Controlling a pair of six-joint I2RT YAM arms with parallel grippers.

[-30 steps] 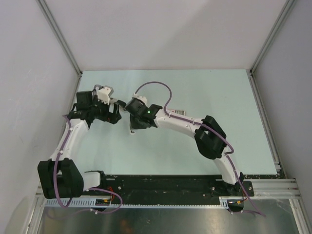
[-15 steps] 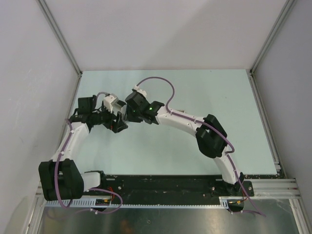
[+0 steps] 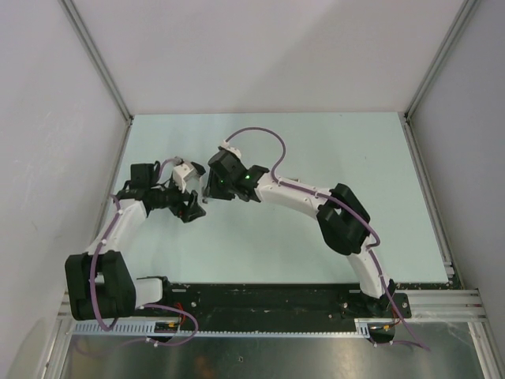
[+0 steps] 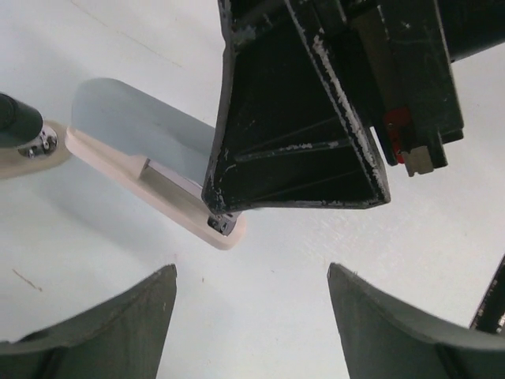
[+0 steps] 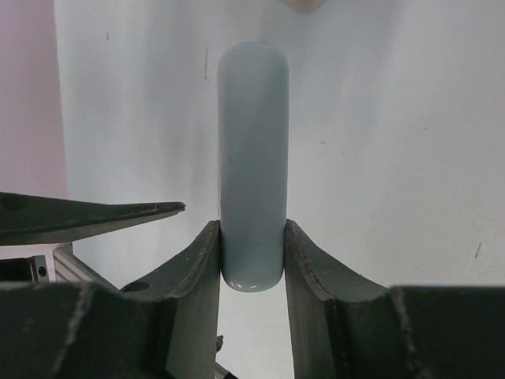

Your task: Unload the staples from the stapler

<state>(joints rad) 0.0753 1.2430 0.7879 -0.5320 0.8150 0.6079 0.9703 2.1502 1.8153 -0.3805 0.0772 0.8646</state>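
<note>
Holding the stapler [image 5: 252, 142] by its blue top, right gripper [image 5: 252, 246] clamped on it; left gripper [image 4: 251, 316] wide apart, empty, just beside. No staples in sight, probably inside. Next: prising it open, tipping them out.

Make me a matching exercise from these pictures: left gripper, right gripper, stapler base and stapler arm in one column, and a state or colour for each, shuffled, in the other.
1. left gripper
2. right gripper
3. stapler base
4. stapler arm

A. pale blue
B. cream
C. open, holding nothing
D. shut on the stapler arm

Pairs: 1-C, 2-D, 3-B, 4-A
</note>
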